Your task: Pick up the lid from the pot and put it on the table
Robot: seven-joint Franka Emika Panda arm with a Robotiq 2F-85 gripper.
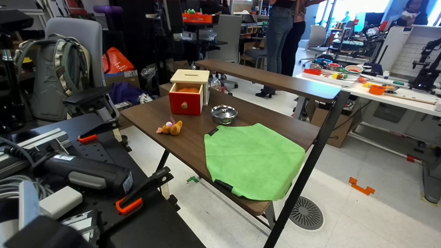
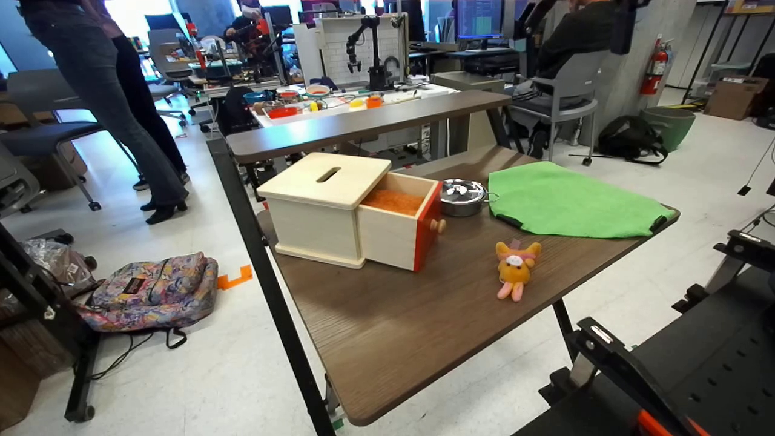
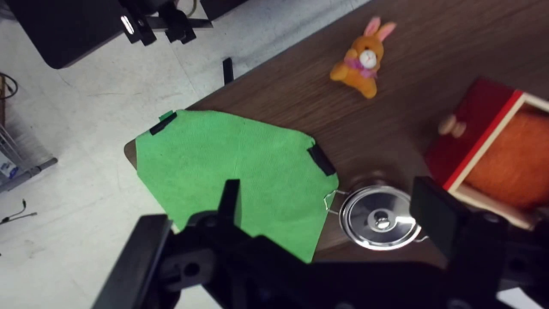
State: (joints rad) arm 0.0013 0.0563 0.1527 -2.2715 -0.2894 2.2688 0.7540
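1. About the lid (image 1: 224, 111): lies flat on the pot (image 1: 224, 120), with the knob (image 3: 382, 220) upward. Seems so placed in order to cover the pot and to offer an easy point for gripping.
2. About the pot: stands on the table (image 2: 424, 330), between the green cloth (image 1: 255, 163) and the wooden box (image 2: 315, 233). Hides its content wholly under the lid; cannot tell what to expect inside. In the wrist view, shows a wire handle (image 3: 326, 201) at the border of the cloth; cannot tell whether touching.
3. About the gripper (image 3: 328, 184): holds nothing, with the fingers (image 3: 230, 201) widely separated. Appears clearly only in the wrist view, but is well above the table. Probably is prepared to receive the knob, but in that view has the knob closer to one finger than to the other.
4. About the wooden box: stands with the red-fronted drawer (image 2: 390, 239) pulled out. Contains, in this drawer, an orange felt-like lining (image 3: 510, 159); cannot tell about anything beneath.
5. About the green cloth: spreads flat at one end of the table, with black strips (image 3: 321, 160) on the edges, perhaps tape against sliding.
6. About the plush rabbit (image 3: 364, 64): lies near the table's edge, apart from the pot. Seems without role here.
7. About the task: stands, by judgement, at the start, with the lid not yet lifted. Calls next for centring over the knob, then for a straight lift. Risks slipping on smooth metal.
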